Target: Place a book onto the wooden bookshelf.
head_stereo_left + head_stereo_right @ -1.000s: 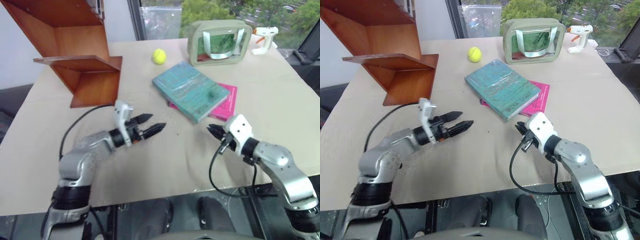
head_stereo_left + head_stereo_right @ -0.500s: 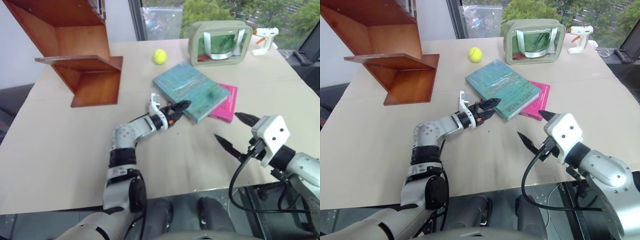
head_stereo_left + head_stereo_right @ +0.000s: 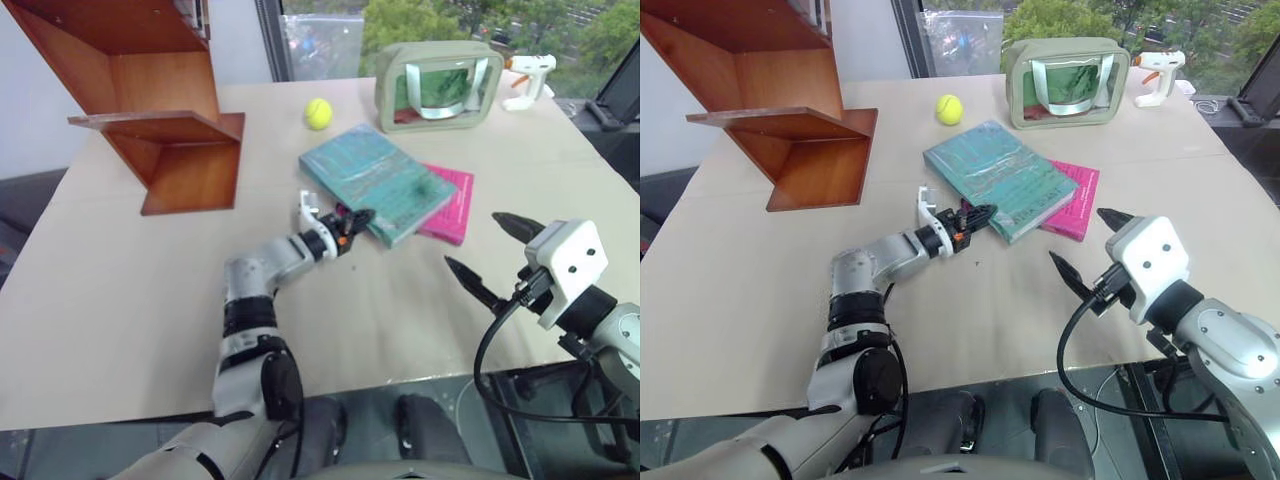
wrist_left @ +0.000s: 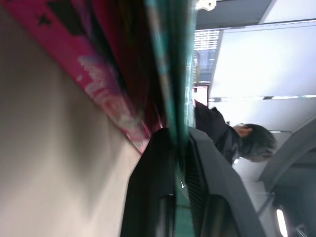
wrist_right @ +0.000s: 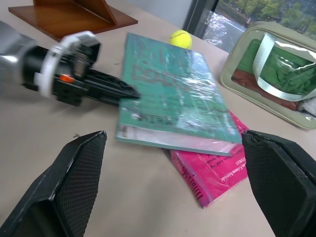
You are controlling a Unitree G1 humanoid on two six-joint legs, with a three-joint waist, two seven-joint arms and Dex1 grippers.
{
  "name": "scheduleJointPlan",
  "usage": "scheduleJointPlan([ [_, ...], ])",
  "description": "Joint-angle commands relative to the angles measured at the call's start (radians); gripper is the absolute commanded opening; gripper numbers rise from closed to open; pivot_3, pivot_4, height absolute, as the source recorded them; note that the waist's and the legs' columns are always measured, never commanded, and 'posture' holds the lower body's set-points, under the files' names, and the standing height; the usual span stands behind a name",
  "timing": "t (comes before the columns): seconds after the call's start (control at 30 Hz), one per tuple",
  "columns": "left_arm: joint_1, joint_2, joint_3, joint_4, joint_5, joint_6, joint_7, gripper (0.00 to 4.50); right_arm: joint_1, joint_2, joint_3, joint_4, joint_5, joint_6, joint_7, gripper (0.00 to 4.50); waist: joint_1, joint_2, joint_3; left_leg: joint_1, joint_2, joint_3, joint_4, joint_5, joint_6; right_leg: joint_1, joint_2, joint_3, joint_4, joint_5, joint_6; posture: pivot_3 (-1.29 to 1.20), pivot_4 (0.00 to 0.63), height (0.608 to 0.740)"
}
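The teal book (image 3: 375, 180) lies flat in the middle of the table, partly on top of a pink book (image 3: 452, 205). My left gripper (image 3: 355, 218) reaches in level from the near left and is shut on the teal book's near edge. The left wrist view shows that edge (image 4: 173, 74) clamped between the two fingers. My right gripper (image 3: 487, 250) hovers open to the near right of both books, holding nothing, with the teal book (image 5: 173, 98) lying ahead of it. The wooden bookshelf (image 3: 170, 120) stands at the far left of the table, well apart from the books.
A yellow tennis ball (image 3: 318, 112) lies behind the book. A green pouch (image 3: 440, 85) and a white glue gun (image 3: 530, 72) sit at the far right edge. A person (image 4: 247, 143) is in the background of the left wrist view.
My left gripper swung right to the teal book, rolled and shut on its near edge. My right gripper opened wide and pulled back and up toward the near right.
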Motion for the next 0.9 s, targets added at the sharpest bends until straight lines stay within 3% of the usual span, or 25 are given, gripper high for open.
scheduleJointPlan([
  [0.03,0.022,0.026,0.02,-0.074,-0.058,0.067,0.057,0.02,-0.014,-0.017,-0.02,-0.041,0.019,-0.019,-0.019,4.5,0.0,0.0,0.0,0.0,0.0,0.0,0.0,0.0,0.0,0.0,0.0,0.0,0.0,0.0,0.0,0.0,0.15,0.74],
  [0.13,0.034,0.037,0.011,-0.095,-0.05,0.058,0.078,0.02,-0.018,-0.021,-0.022,-0.041,0.021,-0.014,-0.018,4.5,0.001,0.0,0.0,0.0,0.0,0.0,0.0,0.0,0.0,0.0,0.0,0.0,0.0,0.0,0.0,0.0,0.15,0.74],
  [0.17,0.035,0.033,0.012,-0.091,-0.046,0.043,0.082,0.85,-0.021,-0.02,-0.023,-0.041,0.021,-0.011,-0.018,4.5,0.0,0.0,0.0,0.0,0.0,0.0,0.0,0.0,0.0,0.0,0.0,0.0,0.0,0.0,0.0,0.0,0.15,0.74],
  [0.2,0.03,0.023,0.013,-0.075,-0.048,0.029,0.074,0.95,-0.024,-0.02,-0.02,-0.041,0.019,-0.009,-0.018,4.5,0.0,0.0,0.0,0.0,0.0,0.0,0.0,0.0,0.0,0.0,0.0,0.0,0.0,0.0,0.0,0.0,0.15,0.74],
  [0.37,-0.031,0.058,-0.031,0.076,0.034,-0.068,-0.044,3.23,-0.035,-0.022,-0.016,-0.04,0.018,0.002,-0.015,4.5,0.003,0.0,0.0,0.0,0.0,0.0,0.0,0.0,0.0,0.001,0.0,0.0,0.0,0.0,0.0,0.0,0.15,0.74],
  [0.73,-0.161,0.144,-0.066,0.363,0.151,-0.191,-0.296,3.23,-0.041,-0.064,-0.002,-0.041,0.047,-0.019,-0.046,4.5,0.001,0.0,0.0,0.0,-0.001,0.0,0.0,0.0,0.0,0.0,0.0,0.0,0.0,0.0,0.0,0.0,0.15,0.74],
  [0.83,-0.171,0.151,-0.055,0.395,0.159,-0.174,-0.32,2.48,-0.029,-0.088,-0.004,-0.041,0.085,-0.041,-0.052,4.5,0.001,0.0,0.0,0.0,-0.001,0.0,0.0,0.0,0.0,0.0,0.0,0.0,0.0,0.0,0.0,0.0,0.15,0.74],
  [0.87,-0.171,0.155,-0.053,0.397,0.161,-0.166,-0.327,1.89,-0.021,-0.101,-0.008,-0.041,0.108,-0.054,-0.052,4.5,0.001,0.0,0.0,0.0,-0.001,0.0,0.0,0.0,0.0,0.0,0.0,0.0,0.0,0.0,0.0,0.0,0.15,0.74],
  [0.9,-0.168,0.158,-0.052,0.394,0.161,-0.156,-0.331,1.7,-0.014,-0.112,-0.011,-0.041,0.128,-0.065,-0.052,4.5,0.001,0.0,0.0,0.0,-0.001,0.0,0.0,0.0,0.0,0.0,0.0,0.0,0.0,0.0,0.0,0.0,0.15,0.74],
])
